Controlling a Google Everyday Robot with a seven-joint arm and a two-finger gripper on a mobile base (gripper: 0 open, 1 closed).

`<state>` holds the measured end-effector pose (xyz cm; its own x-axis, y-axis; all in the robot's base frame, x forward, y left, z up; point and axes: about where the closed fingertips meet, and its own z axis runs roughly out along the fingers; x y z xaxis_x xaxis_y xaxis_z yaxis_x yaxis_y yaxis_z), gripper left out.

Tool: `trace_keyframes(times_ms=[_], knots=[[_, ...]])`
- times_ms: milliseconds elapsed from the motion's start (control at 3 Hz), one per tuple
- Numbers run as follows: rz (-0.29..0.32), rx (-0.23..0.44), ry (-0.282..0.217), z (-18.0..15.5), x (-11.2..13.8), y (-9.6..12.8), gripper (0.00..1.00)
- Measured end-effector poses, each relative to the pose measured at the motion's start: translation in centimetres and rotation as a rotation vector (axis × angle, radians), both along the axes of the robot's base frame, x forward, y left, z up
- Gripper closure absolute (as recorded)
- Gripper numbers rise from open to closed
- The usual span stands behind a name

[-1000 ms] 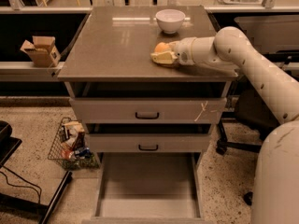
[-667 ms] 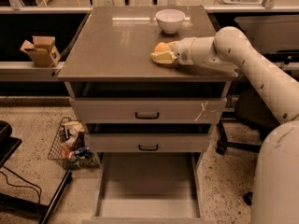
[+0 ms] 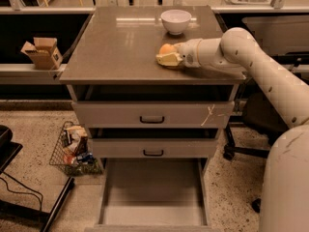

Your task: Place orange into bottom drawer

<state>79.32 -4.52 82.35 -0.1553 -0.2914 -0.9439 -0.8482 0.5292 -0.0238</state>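
— Fingers?
— One pale finger point(image 3: 168, 60) lies across the orange point(image 3: 166, 48); they grip it.
— And the gripper point(image 3: 164, 55)?
— Low over the worktop point(image 3: 116, 47), toward its front right corner. The bowl point(image 3: 175, 21) sits by the back edge. The bottom drawer point(image 3: 152, 199) is pulled out.

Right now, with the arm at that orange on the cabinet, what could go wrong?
The orange is round and sits on the smooth cabinet top at the gripper; a nudge might roll it away. The open bottom drawer lies well below, so a weak hold could drop the fruit on the way down.
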Motion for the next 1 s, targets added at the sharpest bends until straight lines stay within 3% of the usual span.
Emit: trace_keyframes(times_ms=[333,1000], knots=[[0.009,0.020,-0.025,1.6,-1.1,-0.6,1.00],[0.070,-0.033,-0.113,7.5,-10.9,-3.7,1.00]])
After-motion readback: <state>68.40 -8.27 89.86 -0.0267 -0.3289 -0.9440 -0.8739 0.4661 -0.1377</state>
